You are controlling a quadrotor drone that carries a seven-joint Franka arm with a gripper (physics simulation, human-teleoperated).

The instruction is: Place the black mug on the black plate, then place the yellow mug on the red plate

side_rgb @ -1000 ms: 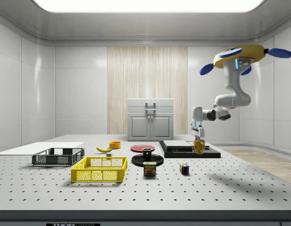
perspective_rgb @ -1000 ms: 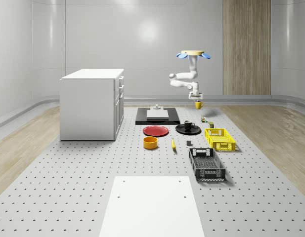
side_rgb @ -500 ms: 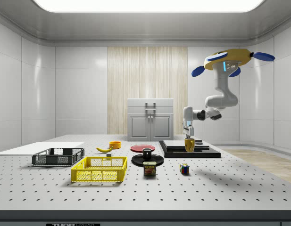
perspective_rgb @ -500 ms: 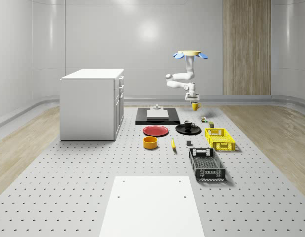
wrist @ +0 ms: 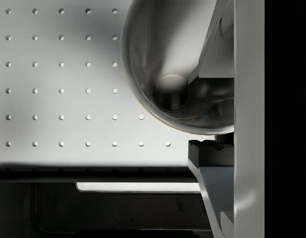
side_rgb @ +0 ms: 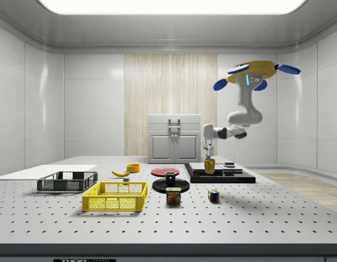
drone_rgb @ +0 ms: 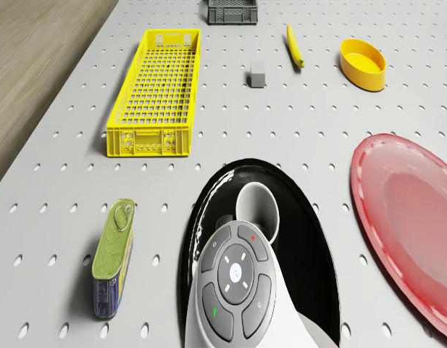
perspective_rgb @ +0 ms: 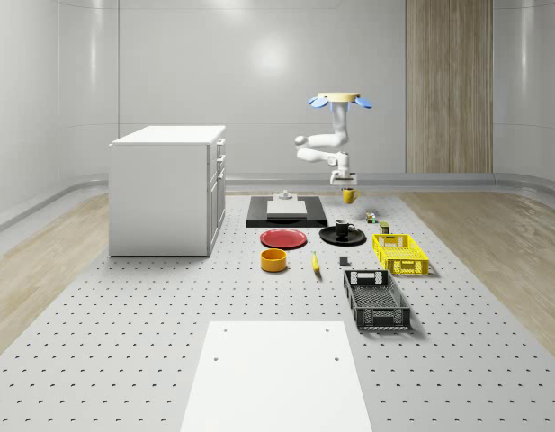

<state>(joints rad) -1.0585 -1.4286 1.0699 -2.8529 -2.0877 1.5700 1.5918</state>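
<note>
The drone [perspective_rgb: 340, 99] hovers over the back of the table, behind the black plate [perspective_rgb: 342, 238]. Its arm hangs down, and the gripper [perspective_rgb: 343, 183] is shut on the rim of the yellow mug [perspective_rgb: 349, 194], which hangs in the air. In the side view the yellow mug [side_rgb: 210, 166] hangs in front of the black platform [side_rgb: 220, 176]. The wrist view looks into the yellow mug [wrist: 167, 64], with one finger [wrist: 214, 49] inside and the other outside. The black mug [perspective_rgb: 343, 228] stands on the black plate. The red plate [perspective_rgb: 284, 238] lies bare to the whole-scene view's left.
A white cabinet [perspective_rgb: 167, 189] stands at the whole-scene view's left. Nearer lie a yellow bowl [perspective_rgb: 273, 260], a banana [perspective_rgb: 315, 262], a yellow crate [perspective_rgb: 399, 253], a black crate [perspective_rgb: 376, 299] and a white sheet [perspective_rgb: 277, 373]. A tin can [side_rgb: 173, 196] and a cube [side_rgb: 213, 196] sit near the plates.
Drone, arm and gripper have moved toward the whole-scene view's left, carrying the yellow mug from beyond the black plate's right side to just behind it.
</note>
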